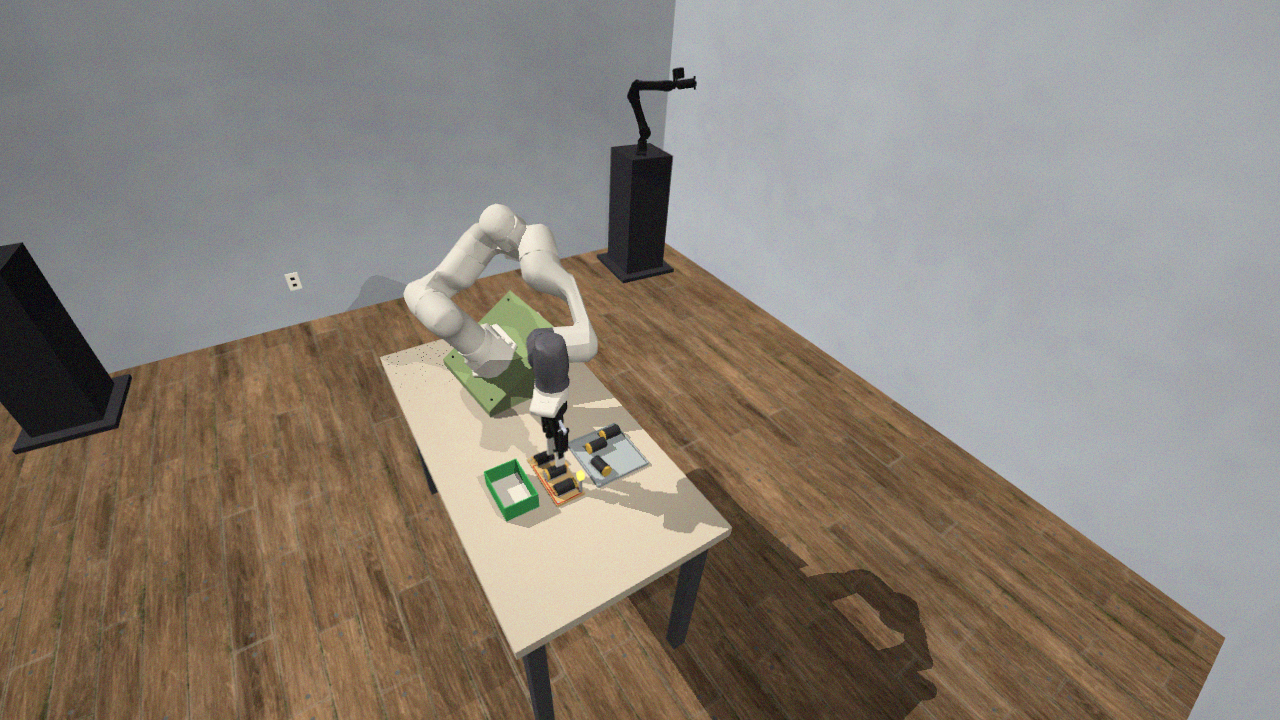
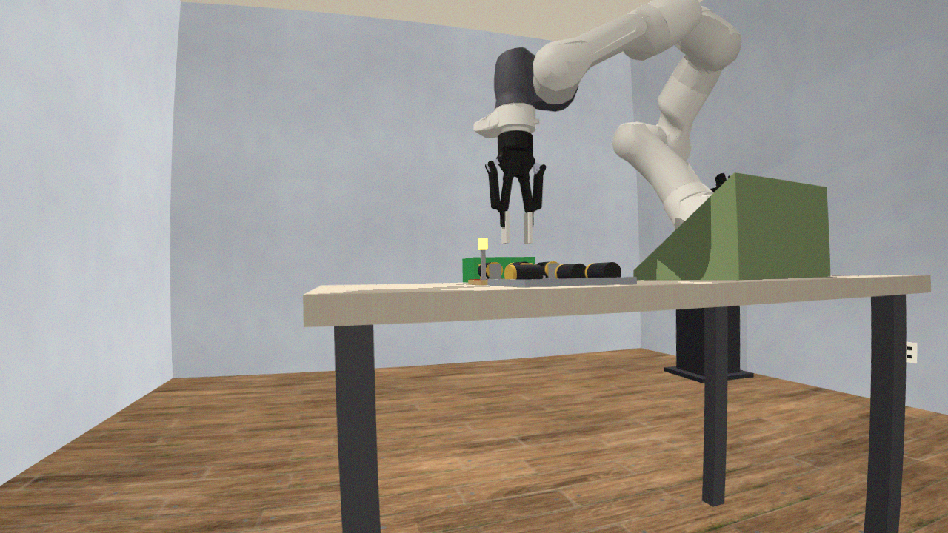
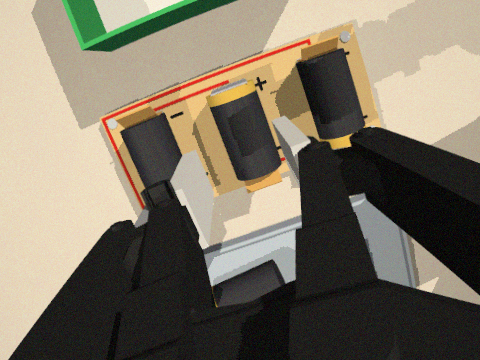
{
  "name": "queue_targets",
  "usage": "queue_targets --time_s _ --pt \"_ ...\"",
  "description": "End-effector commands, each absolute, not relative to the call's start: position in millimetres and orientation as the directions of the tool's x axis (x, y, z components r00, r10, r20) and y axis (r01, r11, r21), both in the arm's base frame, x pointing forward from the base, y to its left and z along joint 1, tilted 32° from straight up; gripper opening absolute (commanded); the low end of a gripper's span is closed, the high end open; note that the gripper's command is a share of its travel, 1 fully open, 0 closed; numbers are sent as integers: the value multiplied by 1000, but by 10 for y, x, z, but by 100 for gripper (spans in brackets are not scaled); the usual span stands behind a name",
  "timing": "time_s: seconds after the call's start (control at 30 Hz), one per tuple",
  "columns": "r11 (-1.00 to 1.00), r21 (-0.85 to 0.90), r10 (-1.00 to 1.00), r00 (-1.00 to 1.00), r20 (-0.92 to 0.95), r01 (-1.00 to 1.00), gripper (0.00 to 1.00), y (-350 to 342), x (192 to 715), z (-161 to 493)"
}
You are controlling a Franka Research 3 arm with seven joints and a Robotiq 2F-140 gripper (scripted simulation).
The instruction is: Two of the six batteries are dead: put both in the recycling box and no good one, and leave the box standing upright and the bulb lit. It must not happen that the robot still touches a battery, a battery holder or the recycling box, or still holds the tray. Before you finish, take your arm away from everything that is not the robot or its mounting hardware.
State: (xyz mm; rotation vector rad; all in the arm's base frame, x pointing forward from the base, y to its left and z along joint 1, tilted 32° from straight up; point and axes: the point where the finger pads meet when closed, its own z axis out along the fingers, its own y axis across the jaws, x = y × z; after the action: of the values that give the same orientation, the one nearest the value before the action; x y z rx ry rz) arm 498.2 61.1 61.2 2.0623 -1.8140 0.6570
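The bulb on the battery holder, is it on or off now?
On: the bulb shows bright yellow in both views.

In the top view, the box [image 1: 511,512] [image 2: 469,267] [image 3: 150,21] stands on the table [image 1: 572,573] [image 2: 398,308] left of the battery holder [image 1: 558,499] [image 2: 478,282] [image 3: 192,100], which bears three batteries in a row; right of it, three more lie on the tray [image 1: 626,454] [image 2: 563,281] [image 3: 285,245].

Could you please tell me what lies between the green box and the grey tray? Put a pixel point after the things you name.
An orange battery holder [image 1: 561,499] [image 2: 477,282] [image 3: 197,112] with three batteries [image 1: 556,471] [image 2: 494,270] [image 3: 245,135] lies there, as the top view shows.
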Motion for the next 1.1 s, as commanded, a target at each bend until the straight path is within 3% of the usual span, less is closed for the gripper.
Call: queue_targets --time_s 0.0,0.83,1.07 --pt "-134 -63 -844 81 530 -989 29 618 4963 615" --pt "-134 -63 -844 81 530 -989 29 621 4963 619" --pt "-134 -63 -844 81 530 -989 29 791 4922 896"
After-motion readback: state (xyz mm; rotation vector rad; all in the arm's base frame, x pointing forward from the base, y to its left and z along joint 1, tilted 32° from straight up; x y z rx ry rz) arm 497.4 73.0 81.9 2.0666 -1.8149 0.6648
